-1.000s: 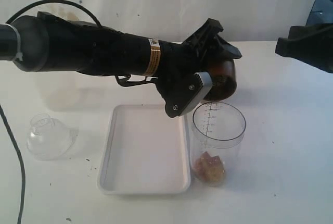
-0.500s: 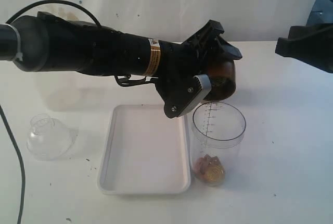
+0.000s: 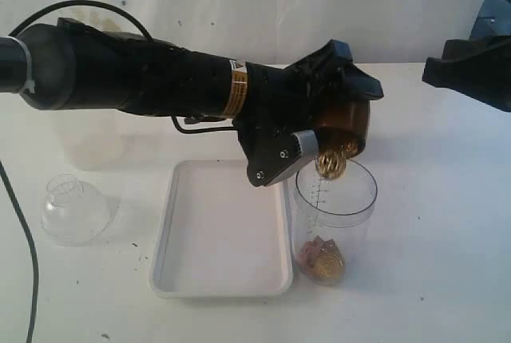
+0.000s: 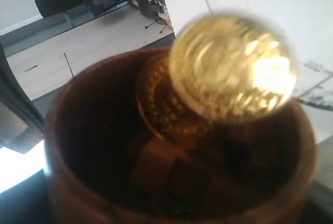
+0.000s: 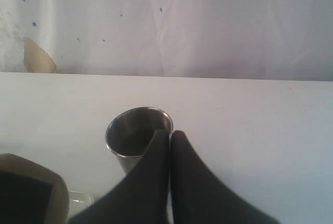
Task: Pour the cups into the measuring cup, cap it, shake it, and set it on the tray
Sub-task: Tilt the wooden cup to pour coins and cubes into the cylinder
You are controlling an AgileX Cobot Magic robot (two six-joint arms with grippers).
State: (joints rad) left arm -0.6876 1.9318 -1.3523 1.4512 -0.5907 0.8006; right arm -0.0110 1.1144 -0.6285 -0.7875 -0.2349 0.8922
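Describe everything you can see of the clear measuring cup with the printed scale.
The tall clear plastic measuring cup stands upright and uncapped on the white table, beside the right edge of the flat white tray. A dark graduated scale runs down its side. Brown chunks and a gold coin-like disc lie at its bottom. A tipped brown wooden cup hangs over its rim.

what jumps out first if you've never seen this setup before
A gold coin-like disc is caught mid-fall between the tipped brown wooden cup, gripped by the left claw, and the clear measuring cup right below it, which already holds another gold disc and brownish pieces. That cylinder stands just right of the white tray, and a clear dome lid lies at the far left of the table.
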